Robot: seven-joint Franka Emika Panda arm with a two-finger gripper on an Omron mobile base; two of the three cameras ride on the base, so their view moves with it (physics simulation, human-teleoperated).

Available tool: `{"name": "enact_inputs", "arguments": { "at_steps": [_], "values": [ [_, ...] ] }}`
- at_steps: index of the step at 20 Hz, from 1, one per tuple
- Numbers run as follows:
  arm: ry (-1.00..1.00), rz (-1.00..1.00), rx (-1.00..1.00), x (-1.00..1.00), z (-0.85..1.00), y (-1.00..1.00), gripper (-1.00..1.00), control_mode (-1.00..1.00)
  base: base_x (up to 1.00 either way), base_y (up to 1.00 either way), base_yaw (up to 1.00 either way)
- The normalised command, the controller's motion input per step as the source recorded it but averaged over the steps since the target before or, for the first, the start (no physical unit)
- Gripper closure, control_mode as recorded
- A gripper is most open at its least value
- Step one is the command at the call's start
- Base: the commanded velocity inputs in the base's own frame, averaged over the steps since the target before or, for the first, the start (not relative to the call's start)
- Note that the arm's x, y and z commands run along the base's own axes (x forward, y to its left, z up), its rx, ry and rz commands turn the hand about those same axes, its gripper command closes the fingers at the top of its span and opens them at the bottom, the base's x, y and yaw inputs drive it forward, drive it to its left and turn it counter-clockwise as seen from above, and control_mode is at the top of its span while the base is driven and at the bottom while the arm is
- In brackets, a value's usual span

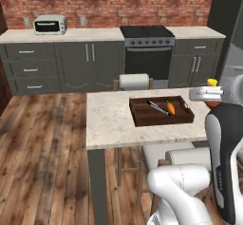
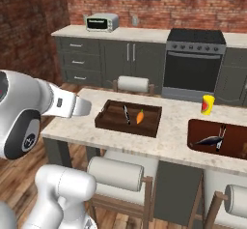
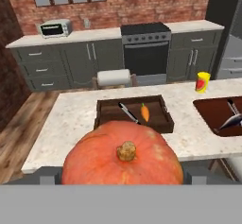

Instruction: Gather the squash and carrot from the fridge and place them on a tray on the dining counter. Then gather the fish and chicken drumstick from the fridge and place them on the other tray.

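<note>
A large orange squash with a tan stem sits right in front of the hand camera. My gripper is shut on it, one fingertip at each side. Beyond it on the dining counter lies a dark wooden tray holding the carrot and a dark utensil. The carrot lies in the same tray in both base views. To the right, the other tray holds the dark fish. The chicken drumstick is out of view.
A yellow can stands on the counter just behind the right-hand tray. White-cushioned stools line the near side and one stool stands on the far side. Along the back wall are cabinets, a stove and a toaster oven.
</note>
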Motion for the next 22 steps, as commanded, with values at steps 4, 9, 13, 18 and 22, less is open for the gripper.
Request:
{"name": "enact_inputs", "arguments": {
  "at_steps": [4,9,13,18,22],
  "values": [
    [0.25,0.00,0.09,0.92,-0.07,-0.11,1.00,-1.00,0.00,0.00,0.00],
    [0.22,0.00,0.10,0.80,-0.25,-0.01,1.00,-1.00,0.00,0.00,0.00],
    [0.11,0.00,0.05,0.63,-0.47,0.00,1.00,-1.00,0.00,0.00,0.00],
    [0.04,0.00,-0.01,0.66,-0.84,0.00,1.00,-1.00,0.00,0.00,0.00],
    [0.00,0.00,-0.02,0.62,-0.92,0.07,1.00,-1.00,0.00,0.00,0.00]
  ]
}}
